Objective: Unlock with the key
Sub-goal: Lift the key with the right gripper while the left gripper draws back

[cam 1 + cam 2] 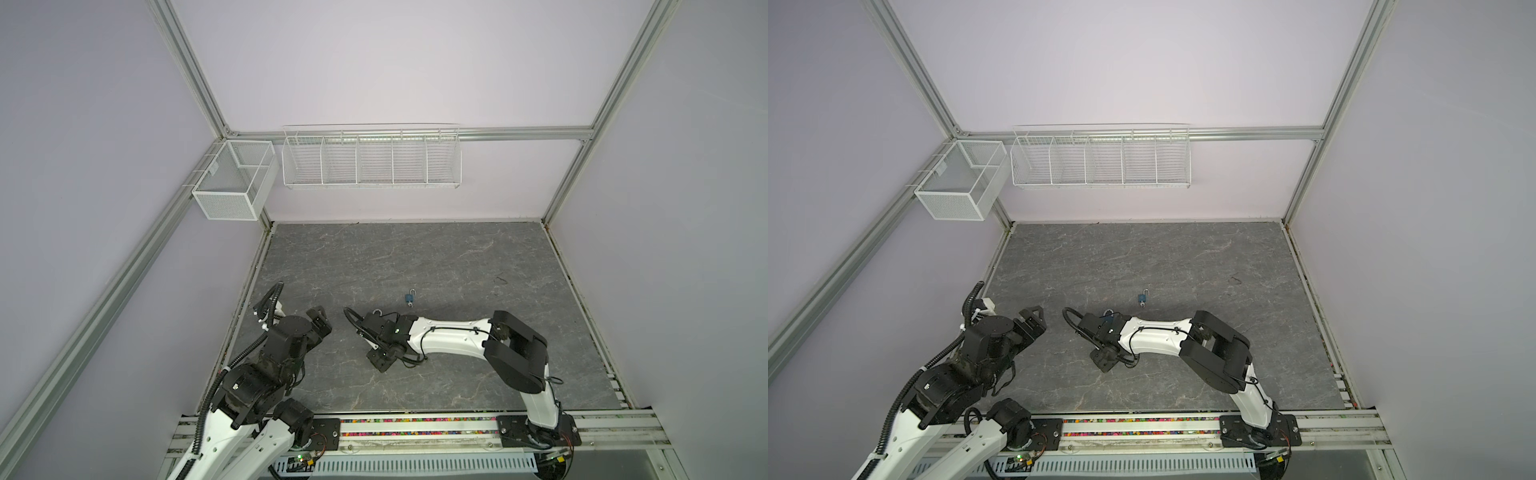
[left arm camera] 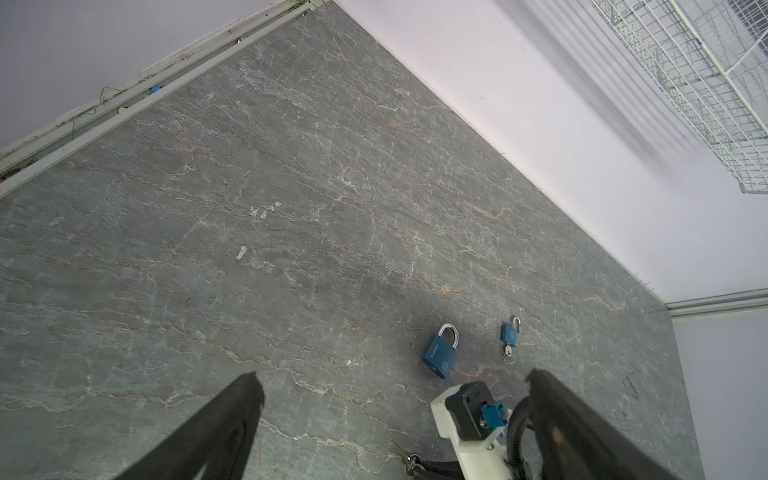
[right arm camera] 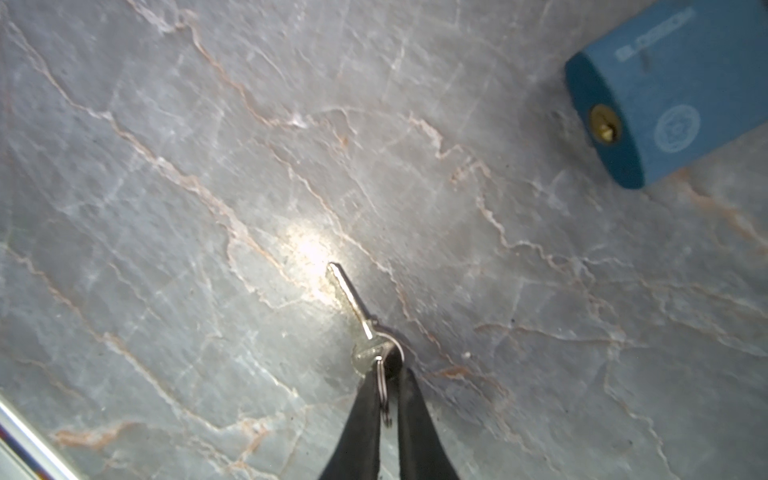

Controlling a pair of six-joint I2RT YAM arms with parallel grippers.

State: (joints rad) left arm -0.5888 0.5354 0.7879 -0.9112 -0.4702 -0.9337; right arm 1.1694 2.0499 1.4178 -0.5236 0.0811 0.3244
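Observation:
A silver key (image 3: pixel 353 309) on a split ring is held over the grey stone table (image 3: pixel 166 208). My right gripper (image 3: pixel 388 372) is shut on the key's head and ring, with the blade pointing away from the fingers. The larger blue padlock (image 3: pixel 673 95) lies flat nearby, its brass keyhole facing the key and its shackle closed. In the left wrist view the same padlock (image 2: pixel 440 351) sits just beyond the held key (image 2: pixel 405 453). My left gripper (image 2: pixel 392 376) hangs open over bare table to the left, holding nothing. In a top view it stands at the table's left edge (image 1: pixel 320 322).
A smaller blue padlock (image 1: pixel 410 298) with its own key in it lies a little farther back, right of the larger one. A white wire rack (image 1: pixel 371 160) hangs on the back wall and a mesh basket (image 1: pixel 235 185) on the left wall. A small dark mark (image 1: pixel 500 280) is at right.

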